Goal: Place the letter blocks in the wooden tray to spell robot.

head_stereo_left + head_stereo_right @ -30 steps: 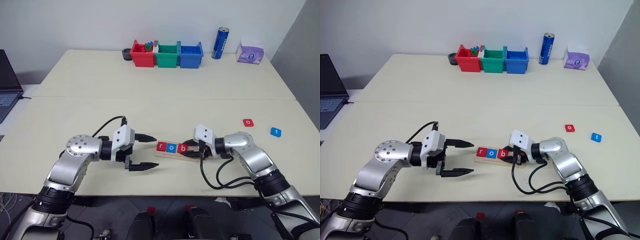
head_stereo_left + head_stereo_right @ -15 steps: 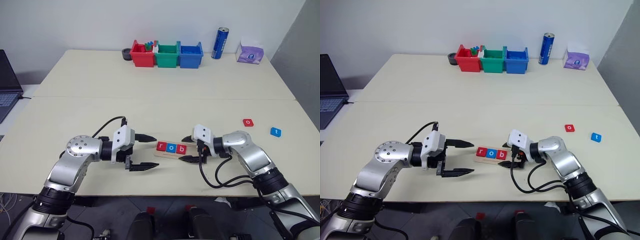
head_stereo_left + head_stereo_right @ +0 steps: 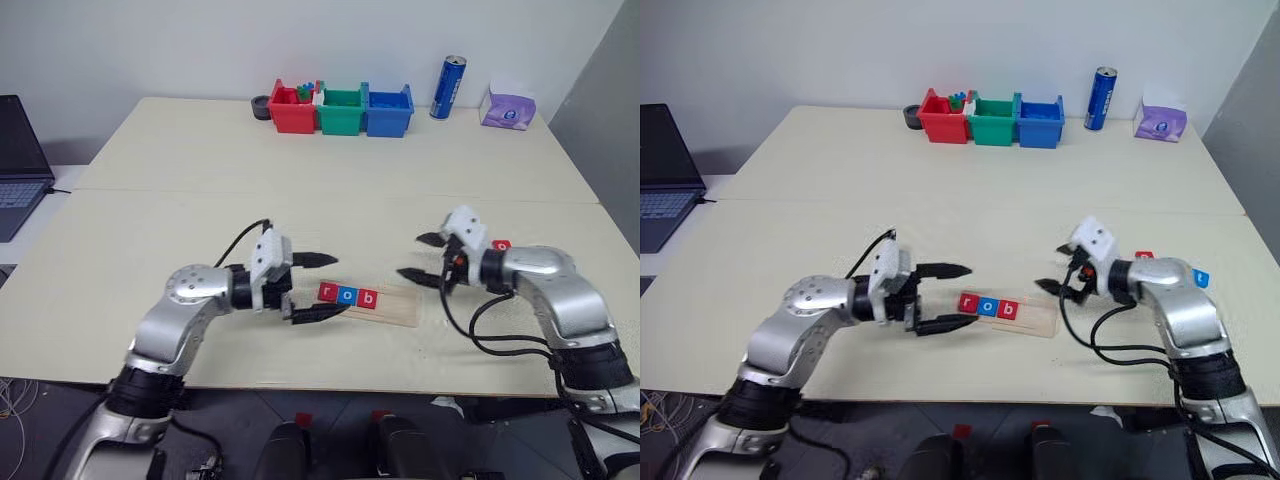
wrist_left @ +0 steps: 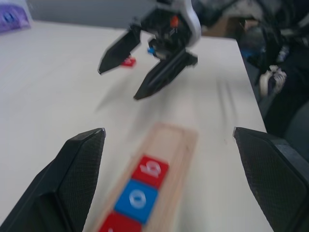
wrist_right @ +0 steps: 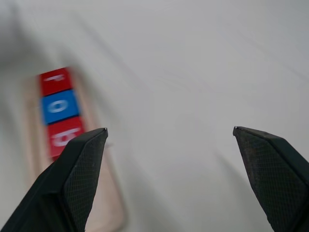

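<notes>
The left claw [image 3: 318, 287] is gaping empty at the near end of the wooden tray [image 3: 396, 306], which is holding r, o, b. The right claw [image 3: 424, 257] is hanging wide open just beside the red tile [image 3: 501, 245], the nearer arm for it.

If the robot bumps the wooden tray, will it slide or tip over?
The tray would probably slide, not tip: it is a flat, low strip lying on the smooth table. It looks thin, so likely light. The three blocks lie loose in its groove and might shift.
</notes>
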Controlling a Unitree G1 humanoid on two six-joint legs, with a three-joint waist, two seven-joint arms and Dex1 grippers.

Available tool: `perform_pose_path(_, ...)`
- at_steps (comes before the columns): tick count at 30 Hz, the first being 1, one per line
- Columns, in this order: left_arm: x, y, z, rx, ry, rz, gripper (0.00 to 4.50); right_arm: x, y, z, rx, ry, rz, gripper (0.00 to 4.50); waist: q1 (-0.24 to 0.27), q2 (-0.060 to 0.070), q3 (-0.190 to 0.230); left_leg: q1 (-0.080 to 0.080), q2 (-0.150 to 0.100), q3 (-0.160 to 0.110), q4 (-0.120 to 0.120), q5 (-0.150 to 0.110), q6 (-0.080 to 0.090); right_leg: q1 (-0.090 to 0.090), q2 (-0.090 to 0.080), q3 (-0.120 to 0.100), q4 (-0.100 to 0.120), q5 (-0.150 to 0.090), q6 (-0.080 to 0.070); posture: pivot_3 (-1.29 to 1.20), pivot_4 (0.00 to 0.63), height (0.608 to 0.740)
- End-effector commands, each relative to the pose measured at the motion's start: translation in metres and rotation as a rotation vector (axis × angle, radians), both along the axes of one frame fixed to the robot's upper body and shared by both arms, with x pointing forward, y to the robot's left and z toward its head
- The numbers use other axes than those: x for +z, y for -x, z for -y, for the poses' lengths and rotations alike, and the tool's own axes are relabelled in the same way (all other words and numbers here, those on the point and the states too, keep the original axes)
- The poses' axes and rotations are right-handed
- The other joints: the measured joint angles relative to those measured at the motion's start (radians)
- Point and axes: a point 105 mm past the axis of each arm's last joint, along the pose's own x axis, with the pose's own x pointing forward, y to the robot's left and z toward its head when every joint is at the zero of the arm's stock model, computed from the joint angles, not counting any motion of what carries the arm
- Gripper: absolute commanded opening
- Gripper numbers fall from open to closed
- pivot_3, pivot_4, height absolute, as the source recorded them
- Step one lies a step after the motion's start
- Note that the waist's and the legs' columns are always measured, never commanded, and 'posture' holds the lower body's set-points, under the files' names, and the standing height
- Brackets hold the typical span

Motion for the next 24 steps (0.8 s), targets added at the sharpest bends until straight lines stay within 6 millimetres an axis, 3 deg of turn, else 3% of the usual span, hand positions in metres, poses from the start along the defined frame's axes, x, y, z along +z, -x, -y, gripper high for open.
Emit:
perform_pose_path(1,0.011,-0.003,0.023,0.008,0.021,0.057,4.50,0.008,-0.021,0.056,-0.359,0.018,0.117,4.44,-0.002,0.000,0.000,0.000,0.000,0.000,0.000,0.000,0.000,0.000,0.000,0.001,0.000,0.000,0.000,0.00,0.150,0.740)
perform_pose_path(6,0.016,-0.011,0.052,0.006,0.046,0.081,4.50,-0.005,-0.029,0.121,-0.750,0.037,0.164,4.44,-0.004,0.000,0.000,0.000,-0.001,0.001,-0.001,0.000,0.000,0.000,0.001,0.001,0.000,0.000,0.000,0.00,0.150,0.740)
perform_pose_path(8,0.015,-0.013,0.061,0.000,0.037,0.090,4.50,-0.015,-0.031,0.131,-0.832,0.013,0.146,4.44,-0.005,0.000,0.000,0.000,-0.001,0.001,-0.001,0.000,0.000,0.000,0.001,0.002,0.000,0.000,0.000,0.00,0.150,0.740)
perform_pose_path(17,0.023,-0.019,0.086,-0.022,0.053,0.131,4.50,-0.036,-0.049,0.123,-0.922,-0.180,0.072,4.44,-0.015,0.001,-0.001,0.002,0.000,0.003,-0.001,0.000,0.000,0.000,0.003,0.004,0.001,0.000,0.000,0.00,0.150,0.740)
perform_pose_path(24,0.020,-0.015,0.078,-0.019,0.035,0.127,4.50,-0.045,-0.051,0.123,-0.943,-0.184,0.032,4.44,-0.011,0.002,-0.001,0.002,0.000,0.003,-0.001,0.000,0.000,0.000,0.002,0.004,0.000,0.000,0.000,0.00,0.150,0.740)
